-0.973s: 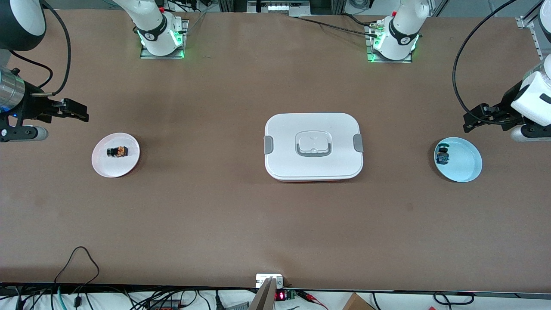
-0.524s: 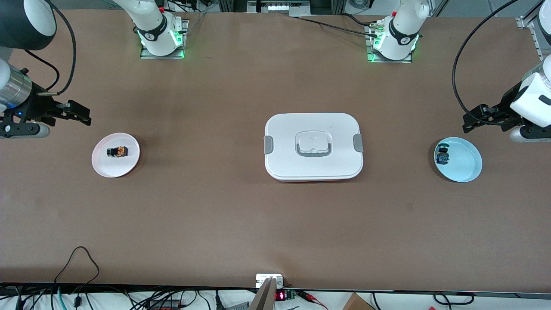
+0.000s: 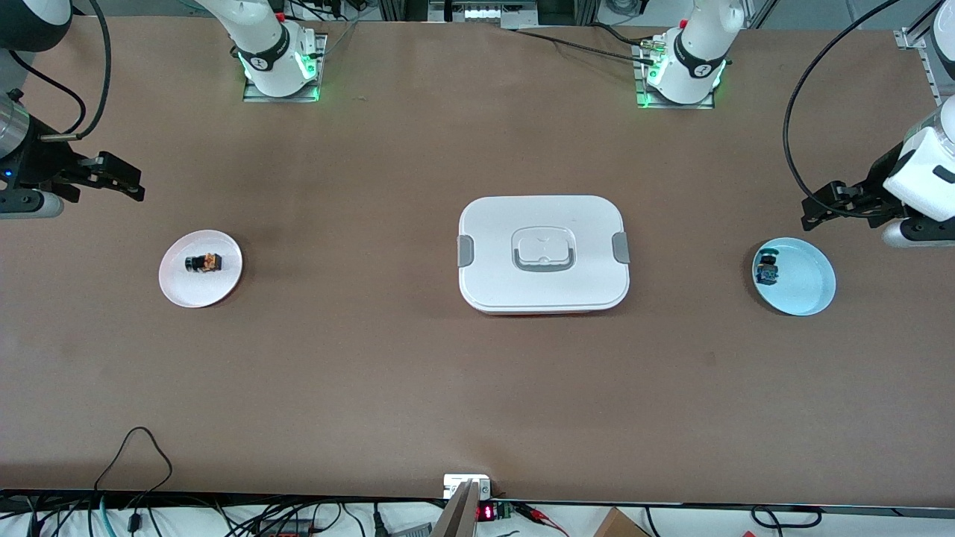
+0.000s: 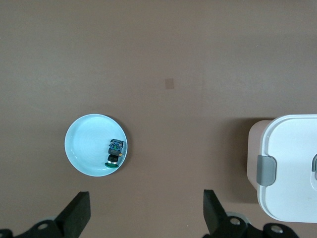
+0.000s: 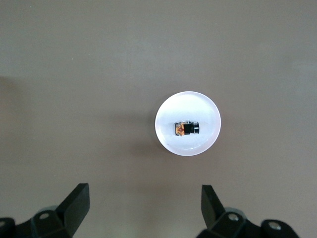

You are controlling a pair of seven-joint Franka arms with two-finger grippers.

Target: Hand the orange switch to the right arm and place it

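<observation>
Both grippers are up in the air with nothing in them, and the orange switch [image 3: 203, 262] lies on its side on the pink plate [image 3: 224, 287].

The pink plate sits toward the right arm's end of the table, well apart from the white box [image 3: 543, 253] in the middle. The right gripper [image 3: 119, 179] hangs near that plate with its fingers spread wide; the switch lies toward the front camera from it, long way pointing along the table toward the box. The left gripper [image 3: 824, 205], spread wide too, waits over the blue plate [image 3: 809, 287] with the blue-green switch [image 3: 766, 268]. So the right arm is much nearer. Since a second ago, the right gripper has moved away from the pink plate; the left has hardly moved.
</observation>
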